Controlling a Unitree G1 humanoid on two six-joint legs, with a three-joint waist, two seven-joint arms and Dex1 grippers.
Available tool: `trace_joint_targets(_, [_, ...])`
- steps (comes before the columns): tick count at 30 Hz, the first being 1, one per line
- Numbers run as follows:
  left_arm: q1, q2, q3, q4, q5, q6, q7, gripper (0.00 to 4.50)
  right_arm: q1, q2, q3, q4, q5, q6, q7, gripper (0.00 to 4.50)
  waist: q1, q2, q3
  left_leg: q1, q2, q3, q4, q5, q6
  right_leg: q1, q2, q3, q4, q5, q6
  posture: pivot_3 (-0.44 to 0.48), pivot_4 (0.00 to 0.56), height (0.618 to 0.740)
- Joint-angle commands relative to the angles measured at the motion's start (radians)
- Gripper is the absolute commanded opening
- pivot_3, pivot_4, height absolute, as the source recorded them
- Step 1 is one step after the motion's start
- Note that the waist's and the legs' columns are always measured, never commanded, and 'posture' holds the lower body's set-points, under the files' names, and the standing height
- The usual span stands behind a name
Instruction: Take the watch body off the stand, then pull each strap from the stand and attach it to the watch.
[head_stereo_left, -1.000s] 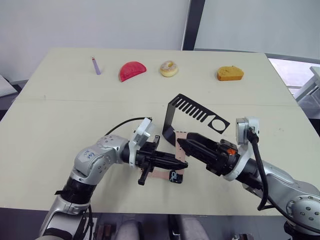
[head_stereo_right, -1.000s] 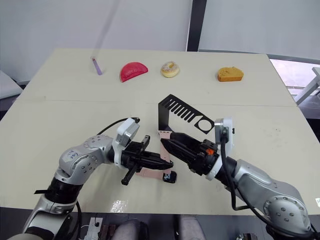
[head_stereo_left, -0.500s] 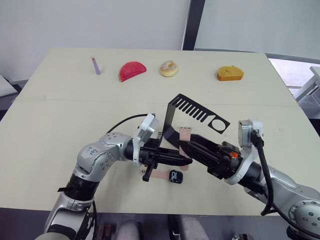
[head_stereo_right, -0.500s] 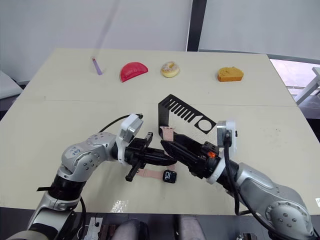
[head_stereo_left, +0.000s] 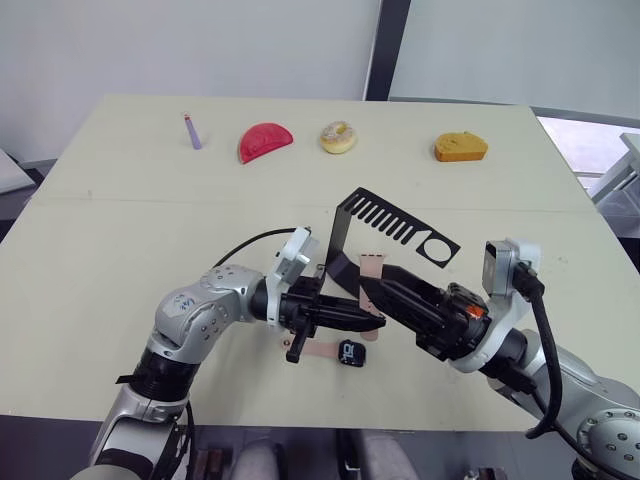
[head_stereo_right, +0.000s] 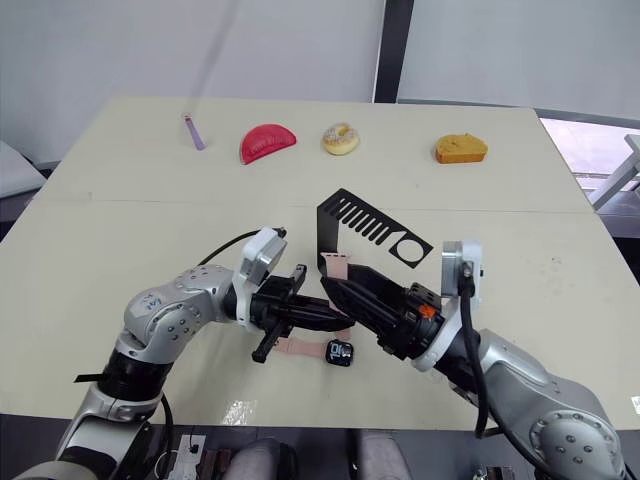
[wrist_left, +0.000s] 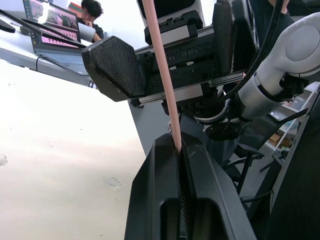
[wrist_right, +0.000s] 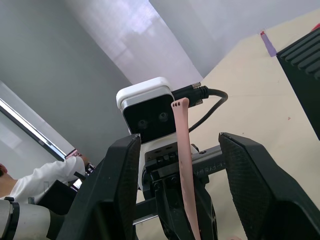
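The left gripper pinches a pink strap; the right gripper, at 3 o'clock, gapes around the strap.

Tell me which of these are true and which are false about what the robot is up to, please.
1. The left gripper is pinching a pink strap. True.
2. The right gripper is clamped shut on that strap. False: its fingers stand wide apart on either side of the strap.
3. The watch body still sits on the stand. False: it lies on the table in front of the stand, with a second strap beside it.
4. A red slice-shaped item, a doughnut and an orange item lie along the table's far side. True.
5. The stand has tipped over flat. False: it stands upright on its base.
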Motion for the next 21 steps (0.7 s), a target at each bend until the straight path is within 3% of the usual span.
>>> trace_joint_targets(1, [-0.007, -0.007, 0.018, -0.040, -0.021, -0.009, 0.004, 0.00, -0.008, -0.003, 0.002, -0.029, 0.012, -0.020, -0.010, 2.65, 0.000, 0.000, 0.000, 0.000, 0.000, 0.000, 0.000, 0.000, 0.000, 0.000, 0.000, 0.000, 0.000, 0.000, 0.000, 0.000, 0.150, 0.737])
trace_joint_targets(3, [-0.008, -0.007, 0.019, -0.040, -0.021, -0.009, 0.005, 0.00, -0.013, -0.003, 0.003, -0.026, 0.014, -0.022, -0.010, 2.65, 0.000, 0.000, 0.000, 0.000, 0.000, 0.000, 0.000, 0.000, 0.000, 0.000, 0.000, 0.000, 0.000, 0.000, 0.000, 0.000, 0.150, 0.737])
trace_joint_targets(7, [-0.007, -0.008, 0.019, -0.041, -0.019, -0.012, 0.009, 0.00, -0.018, -0.011, 0.009, -0.022, 0.008, -0.017, -0.010, 1.38, 0.000, 0.000, 0.000, 0.000, 0.000, 0.000, 0.000, 0.000, 0.000, 0.000, 0.000, 0.000, 0.000, 0.000, 0.000, 0.000, 0.150, 0.737])
trace_joint_targets(21, [0.003, -0.003, 0.015, -0.046, -0.015, -0.022, 0.009, 0.00, -0.044, -0.019, 0.011, -0.003, 0.023, -0.018, 0.002, 1.38, 0.000, 0.000, 0.000, 0.000, 0.000, 0.000, 0.000, 0.000, 0.000, 0.000, 0.000, 0.000, 0.000, 0.000, 0.000, 0.000, 0.150, 0.737])
